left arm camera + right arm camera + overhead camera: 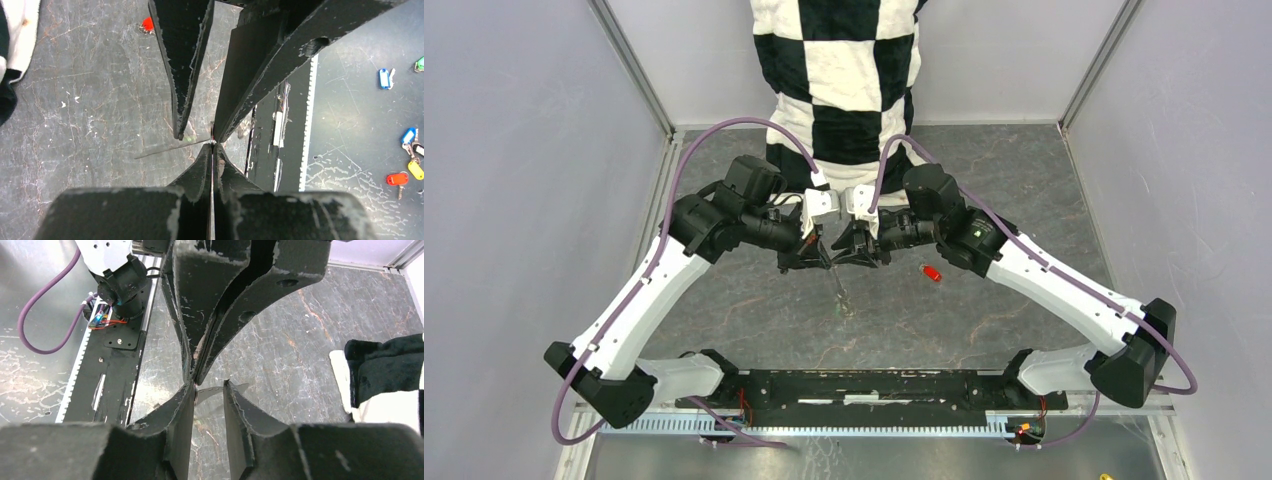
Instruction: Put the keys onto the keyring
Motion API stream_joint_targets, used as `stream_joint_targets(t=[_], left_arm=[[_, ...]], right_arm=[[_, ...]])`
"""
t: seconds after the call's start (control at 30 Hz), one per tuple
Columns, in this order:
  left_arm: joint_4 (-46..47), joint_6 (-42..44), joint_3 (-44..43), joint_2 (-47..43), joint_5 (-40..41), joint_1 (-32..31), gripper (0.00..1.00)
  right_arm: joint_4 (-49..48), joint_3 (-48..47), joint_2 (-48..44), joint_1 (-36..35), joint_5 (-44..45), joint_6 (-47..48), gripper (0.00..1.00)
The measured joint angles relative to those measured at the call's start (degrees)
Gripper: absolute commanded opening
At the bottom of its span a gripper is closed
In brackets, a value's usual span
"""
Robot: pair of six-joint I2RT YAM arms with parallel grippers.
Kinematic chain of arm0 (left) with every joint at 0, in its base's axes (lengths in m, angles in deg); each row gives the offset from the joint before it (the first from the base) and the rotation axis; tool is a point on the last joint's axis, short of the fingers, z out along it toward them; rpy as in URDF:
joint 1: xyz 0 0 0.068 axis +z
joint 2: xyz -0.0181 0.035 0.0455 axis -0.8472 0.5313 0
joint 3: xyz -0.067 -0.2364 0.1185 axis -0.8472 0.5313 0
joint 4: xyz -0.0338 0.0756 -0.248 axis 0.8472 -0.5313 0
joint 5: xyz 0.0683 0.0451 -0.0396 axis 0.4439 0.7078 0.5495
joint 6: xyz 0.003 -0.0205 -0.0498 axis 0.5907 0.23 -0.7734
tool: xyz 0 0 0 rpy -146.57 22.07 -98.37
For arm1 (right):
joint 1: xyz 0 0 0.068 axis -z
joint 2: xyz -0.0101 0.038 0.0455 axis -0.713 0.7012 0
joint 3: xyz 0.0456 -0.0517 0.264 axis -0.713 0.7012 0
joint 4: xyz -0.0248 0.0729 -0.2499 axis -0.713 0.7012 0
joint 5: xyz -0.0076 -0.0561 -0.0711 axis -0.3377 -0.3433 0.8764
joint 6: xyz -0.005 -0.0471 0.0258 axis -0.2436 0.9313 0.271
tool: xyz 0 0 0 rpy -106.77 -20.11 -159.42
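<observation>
While the left gripper (212, 146) clamps the keyring (165, 150) above mid-table, the right gripper (208, 390) crowds it tip to tip, jaws parted around the wire; the red key (933, 272) lies near the right arm, checkered cloth (844, 90) behind, spare key tags (397, 178) beyond the base rail (864, 385)

Overhead view plus two close, facing wrist views
</observation>
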Motion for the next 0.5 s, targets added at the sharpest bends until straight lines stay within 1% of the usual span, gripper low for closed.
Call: stream_joint_targets(t=[0.17, 0.2, 0.33, 0.5], left_arm=[[-0.1, 0.2, 0.0, -0.2, 0.0, 0.0, 0.02], [-0.1, 0.2, 0.0, -0.2, 0.0, 0.0, 0.02], [-0.4, 0.2, 0.0, -0.3, 0.0, 0.0, 0.02], [-0.6, 0.2, 0.3, -0.6, 0.0, 0.0, 0.02]], right_arm=[[2.1, -1.0, 0.2, 0.0, -0.5, 0.7, 0.29], [2.4, -1.1, 0.2, 0.0, -0.5, 0.9, 0.29], [3.4, -1.4, 0.3, 0.0, -0.8, 1.0, 0.35], [3.8, -1.8, 0.8, 0.0, -1.3, 1.2, 0.32]])
